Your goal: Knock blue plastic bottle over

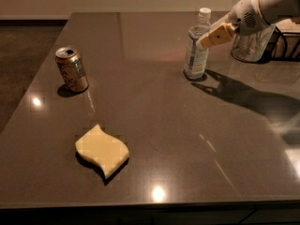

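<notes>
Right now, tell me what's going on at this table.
A robot arm reaches in from the right, and its gripper is at the shoulder of the small clear bluish plastic bottle with a white cap; whether they touch I cannot tell. The bottle stands upright on the dark grey table, not yet knocked over. An orange-brown drink can stands at the left, a flat yellow wavy-edged piece lies near the front, and a clear container sits behind the arm.

One bottle [193,62], can [72,70], tool [205,41], perhaps sponge [102,150]

Drink can [71,69] upright — yellow sponge [102,150] flat — dark table [154,102].
</notes>
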`<state>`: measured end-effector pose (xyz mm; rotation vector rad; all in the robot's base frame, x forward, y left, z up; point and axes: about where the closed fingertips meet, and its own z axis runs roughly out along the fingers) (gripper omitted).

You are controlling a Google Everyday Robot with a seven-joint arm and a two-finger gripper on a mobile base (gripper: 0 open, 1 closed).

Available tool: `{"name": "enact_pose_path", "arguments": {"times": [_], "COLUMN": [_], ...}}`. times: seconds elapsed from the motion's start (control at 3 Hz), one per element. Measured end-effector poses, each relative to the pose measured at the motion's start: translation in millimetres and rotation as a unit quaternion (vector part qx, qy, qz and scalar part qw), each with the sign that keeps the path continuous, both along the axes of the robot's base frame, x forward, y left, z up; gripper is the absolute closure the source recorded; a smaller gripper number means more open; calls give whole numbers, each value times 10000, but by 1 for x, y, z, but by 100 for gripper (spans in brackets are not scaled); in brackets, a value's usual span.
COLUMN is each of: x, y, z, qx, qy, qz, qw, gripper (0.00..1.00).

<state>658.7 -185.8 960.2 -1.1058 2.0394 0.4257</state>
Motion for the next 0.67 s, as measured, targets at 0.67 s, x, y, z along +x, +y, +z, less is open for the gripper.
{"name": "enact_pose_path", "arguments": {"times": [0.67], "x": [2], "y": [4], "z": [-2], "qx": [53], "qy": [41], "qz": [87], "qw": [9999], "gripper": [87]}}
